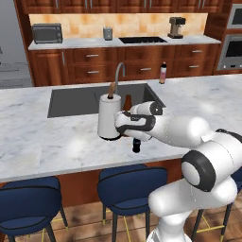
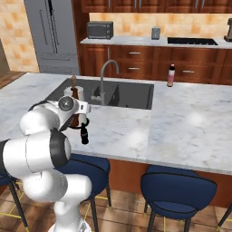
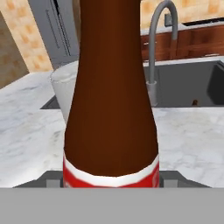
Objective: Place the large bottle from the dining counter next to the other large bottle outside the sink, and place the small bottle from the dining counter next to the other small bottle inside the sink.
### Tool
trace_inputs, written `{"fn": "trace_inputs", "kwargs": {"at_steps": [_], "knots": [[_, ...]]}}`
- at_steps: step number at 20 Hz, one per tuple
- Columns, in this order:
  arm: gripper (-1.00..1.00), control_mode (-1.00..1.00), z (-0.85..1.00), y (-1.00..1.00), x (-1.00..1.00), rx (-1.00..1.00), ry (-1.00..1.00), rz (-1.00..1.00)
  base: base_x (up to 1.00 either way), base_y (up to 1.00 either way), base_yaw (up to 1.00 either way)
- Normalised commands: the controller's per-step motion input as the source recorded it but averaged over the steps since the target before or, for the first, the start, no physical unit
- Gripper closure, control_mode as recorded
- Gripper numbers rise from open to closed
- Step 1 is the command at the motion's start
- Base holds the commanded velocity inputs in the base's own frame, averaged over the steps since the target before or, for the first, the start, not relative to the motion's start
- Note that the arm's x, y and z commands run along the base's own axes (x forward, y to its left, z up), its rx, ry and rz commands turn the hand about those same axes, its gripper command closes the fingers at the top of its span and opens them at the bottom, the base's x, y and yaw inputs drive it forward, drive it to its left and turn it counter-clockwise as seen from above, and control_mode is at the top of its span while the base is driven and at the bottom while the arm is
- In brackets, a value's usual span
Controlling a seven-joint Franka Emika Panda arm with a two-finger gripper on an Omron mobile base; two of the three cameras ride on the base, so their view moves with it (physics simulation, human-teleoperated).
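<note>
The large bottle (image 3: 111,109), brown glass with a red label, stands upright right in front of the hand camera. My gripper (image 3: 111,177) is shut on its lower body, a finger pressed to each side. From the left base view its neck (image 1: 127,101) rises just behind my hand (image 1: 134,124). The small bottle (image 1: 136,145), tiny and all black, stands on the dining counter (image 1: 47,142) just in front of my hand, also seen as the small bottle (image 2: 84,135). The other large bottle (image 1: 163,73), pinkish with a dark cap, stands beyond the sink (image 1: 71,101) to its right.
A white paper-towel roll (image 1: 108,118) stands beside my hand at the sink's near edge. The curved faucet (image 1: 119,71) rises at the basin's near edge. Dark blue stools (image 1: 130,182) line the counter's near side. A small dark object (image 3: 194,103) lies in the sink.
</note>
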Motion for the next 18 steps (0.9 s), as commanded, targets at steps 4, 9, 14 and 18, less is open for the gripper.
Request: {"fn": "trace_inputs", "kwargs": {"at_steps": [4, 9, 14, 18], "knots": [[1.00, 1.00, 0.00, 0.01, -0.03, 0.01, 0.00, 0.00, -0.03, 0.03, 0.00], [1.00, 1.00, 0.00, 0.00, 0.00, 0.00, 0.00, 0.00, -0.54, 0.35, 0.00], [1.00, 1.00, 0.00, 0.00, 0.00, 0.00, 0.00, 0.00, -0.75, 0.61, 0.05], [1.00, 1.00, 0.00, 0.00, 0.00, 0.00, 0.00, 0.00, -0.22, 0.95, 0.08]]}}
